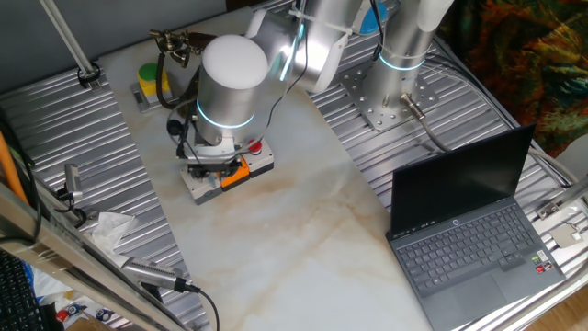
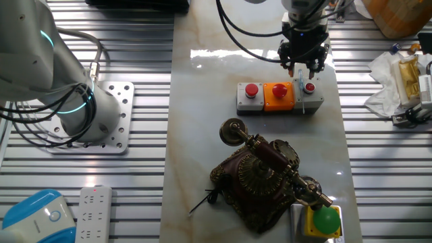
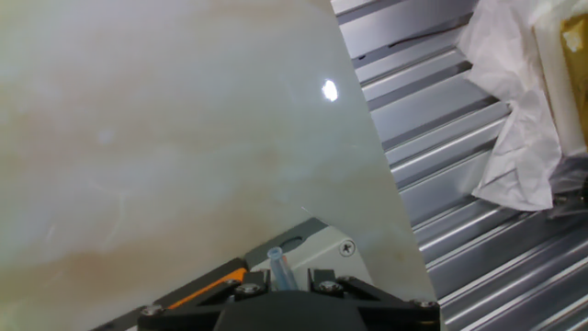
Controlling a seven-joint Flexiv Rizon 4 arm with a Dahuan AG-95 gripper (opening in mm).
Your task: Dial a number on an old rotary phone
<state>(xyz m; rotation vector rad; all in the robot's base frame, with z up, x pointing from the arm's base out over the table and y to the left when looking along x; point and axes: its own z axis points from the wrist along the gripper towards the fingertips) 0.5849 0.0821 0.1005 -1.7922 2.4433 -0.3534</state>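
Marble tabletop (image 2: 202,121) — ribbed metal flanks (image 2: 391,169)

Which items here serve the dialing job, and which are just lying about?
Job: old rotary phone; hand over clear-handled screwdriver.
Lying about: grey button box, laptop, power strip, crumpled wrap, green push button.

Silver-white arm (image 1: 230,83) with glowing cyan rings, black end effector (image 2: 304,62).
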